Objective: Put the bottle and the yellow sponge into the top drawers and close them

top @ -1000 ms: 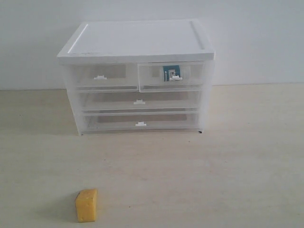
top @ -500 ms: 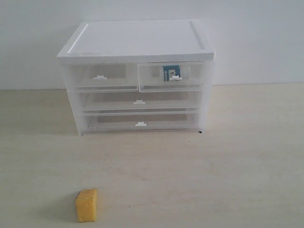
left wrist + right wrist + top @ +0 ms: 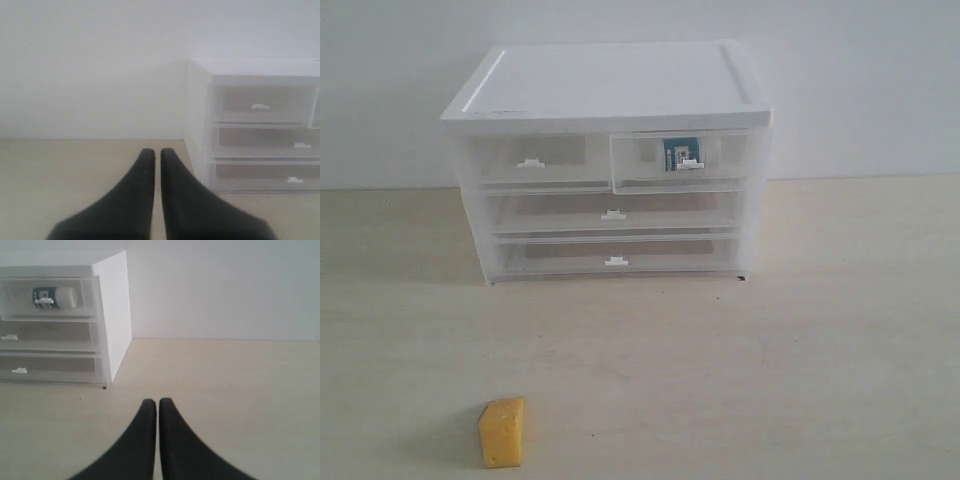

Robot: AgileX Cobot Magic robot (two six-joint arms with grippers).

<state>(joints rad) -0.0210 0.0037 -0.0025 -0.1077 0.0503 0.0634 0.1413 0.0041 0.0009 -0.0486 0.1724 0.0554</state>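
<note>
- Bottle point(image 3: 680, 154) is noted lying on its side inside the top-right drawer point(image 3: 725, 170). The drawer front looks pushed in, though full closure cannot be confirmed.
- Yellow sponge point(image 3: 502, 432) is recorded alone on the tabletop point(image 3: 770, 360), at about 7 o'clock from the cabinet point(image 3: 610, 85) and well apart from it.
- Top-left drawer point(image 3: 560, 160) is seen shut and empty, with nothing near its clip handle point(image 3: 530, 162).
- Left pincer point(image 3: 157, 152) is clenched on nothing, tips pressed together. Right pincer point(image 3: 157, 402) is likewise clenched and empty. Neither is seen in the exterior view.
- Step in hand is judged to be the sponge half of the task, with the top-left drawer to be opened first.
- The handle is small, so the pincer should be released only enough to straddle the clip and brought in square to the drawer front from 6 o'clock. It should then be pulled straight back so the light cabinet is not dragged or twisted.
- A gentle grasp low across the sponge's flat sides is advised, clear of the slanted top.
</note>
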